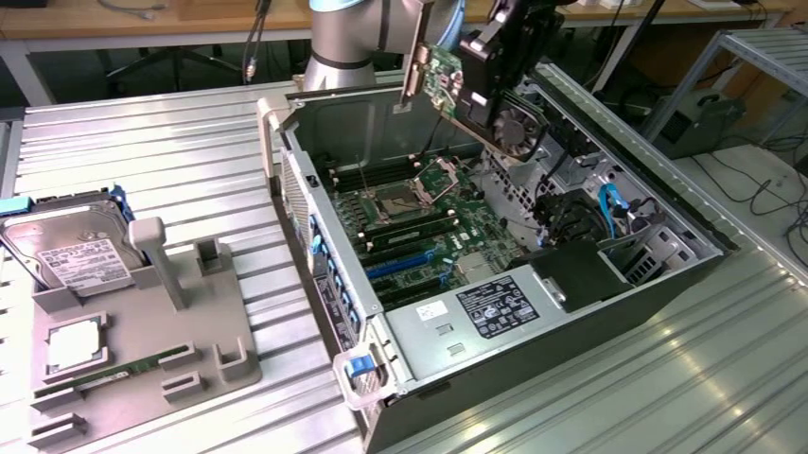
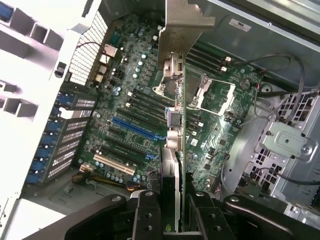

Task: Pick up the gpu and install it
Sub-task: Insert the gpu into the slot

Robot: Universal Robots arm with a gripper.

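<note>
The gpu [image 1: 470, 90] hangs on edge above the open computer case [image 1: 331, 284], with its pale metal bracket [image 1: 418, 52] toward the exterior view's left and its round black fan [image 1: 519, 126] facing the exterior camera. My gripper [image 1: 495, 43] is shut on the card's upper edge. In the wrist view the gpu [image 2: 175, 125] appears edge-on, clamped between my two black fingers [image 2: 147, 215], and its bracket [image 2: 182, 25] points away from the camera. Below it lies the motherboard [image 2: 215, 130] with a blue expansion slot [image 2: 135, 129]. The card is held clear of the board.
A grey parts holder [image 1: 208, 355] at the exterior view's left carries a silver hard drive [image 1: 76, 251], a processor [image 1: 74, 342] and a green memory stick [image 1: 114, 369]. Inside the case are a black shroud [image 1: 581, 274], blue cables [image 1: 615, 213] and a drive cage [image 2: 285, 150]. Everything rests on a ribbed metal table [image 1: 151, 151].
</note>
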